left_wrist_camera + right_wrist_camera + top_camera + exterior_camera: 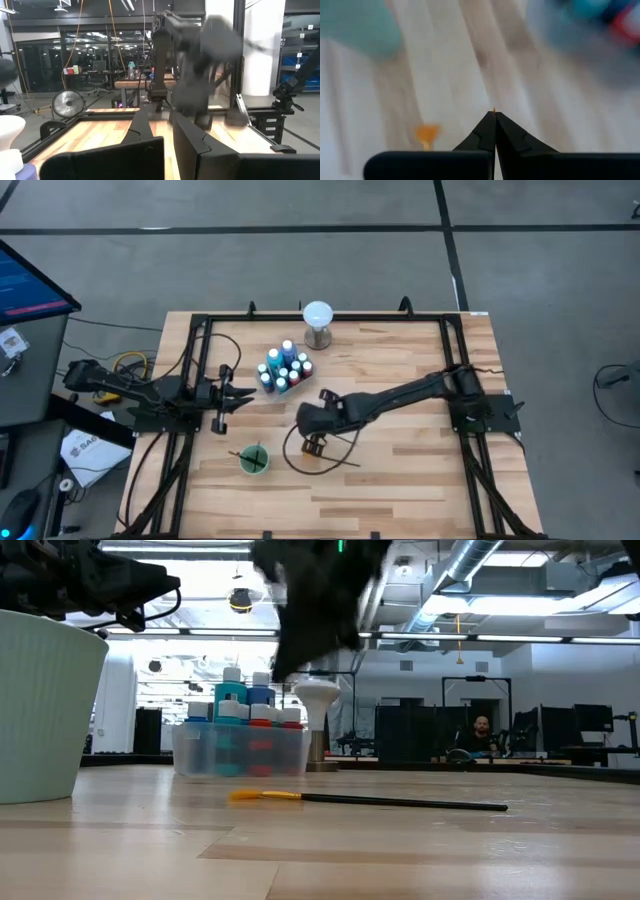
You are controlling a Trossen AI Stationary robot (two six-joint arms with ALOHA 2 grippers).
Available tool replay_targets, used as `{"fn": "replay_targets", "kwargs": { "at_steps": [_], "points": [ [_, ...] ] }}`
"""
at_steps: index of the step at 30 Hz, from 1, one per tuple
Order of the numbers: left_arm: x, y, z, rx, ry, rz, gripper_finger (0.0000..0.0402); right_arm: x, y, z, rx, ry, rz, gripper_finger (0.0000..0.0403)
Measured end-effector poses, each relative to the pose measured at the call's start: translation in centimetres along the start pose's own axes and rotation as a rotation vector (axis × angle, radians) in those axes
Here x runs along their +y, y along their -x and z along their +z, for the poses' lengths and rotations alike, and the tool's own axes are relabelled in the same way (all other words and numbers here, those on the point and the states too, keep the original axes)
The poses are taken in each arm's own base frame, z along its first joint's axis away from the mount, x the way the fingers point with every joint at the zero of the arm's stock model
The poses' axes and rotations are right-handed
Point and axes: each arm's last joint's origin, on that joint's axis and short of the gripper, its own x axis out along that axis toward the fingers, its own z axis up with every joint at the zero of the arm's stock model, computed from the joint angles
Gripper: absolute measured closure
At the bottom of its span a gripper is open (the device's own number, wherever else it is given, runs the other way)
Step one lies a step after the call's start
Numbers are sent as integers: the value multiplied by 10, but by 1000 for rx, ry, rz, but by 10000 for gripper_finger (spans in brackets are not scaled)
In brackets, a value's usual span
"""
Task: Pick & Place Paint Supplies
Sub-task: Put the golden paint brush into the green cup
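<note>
High view: paint bottles (284,370) stand grouped at the table's rear, a green cup (254,459) already holds brushes, and the right gripper (312,442) hovers mid-table over the remaining orange-tipped brush (330,461); left gripper (243,392) waits beside the bottles, fingers spread. Low view: that brush (370,800) lies flat on the wood, still to be placed. Right wrist view: fingers pressed together on another thin brush, scene too smeared to read.

We see two black jointed arms mounted on black frame rails. Each claw, left claw (240,393) and right claw (312,446), has flat dark fingers tapering to pointed tips, with black cables trailing.
</note>
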Motion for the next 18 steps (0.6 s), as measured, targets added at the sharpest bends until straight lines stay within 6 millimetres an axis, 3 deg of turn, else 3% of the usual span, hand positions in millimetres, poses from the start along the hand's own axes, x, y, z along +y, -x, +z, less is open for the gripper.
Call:
{"fn": "replay_targets", "kwargs": {
  "at_steps": [7,10,15,18],
  "points": [
    [0,0,0,-4,1,0,401,16,92,38,-471,-7,68,403],
    [0,0,0,-4,1,0,401,28,122,52,-701,-10,140,403],
    [0,0,0,-3,1,0,401,45,142,65,-991,-5,225,403],
    [0,0,0,-4,1,0,401,52,131,69,-1083,-5,240,403]
  ]
}}
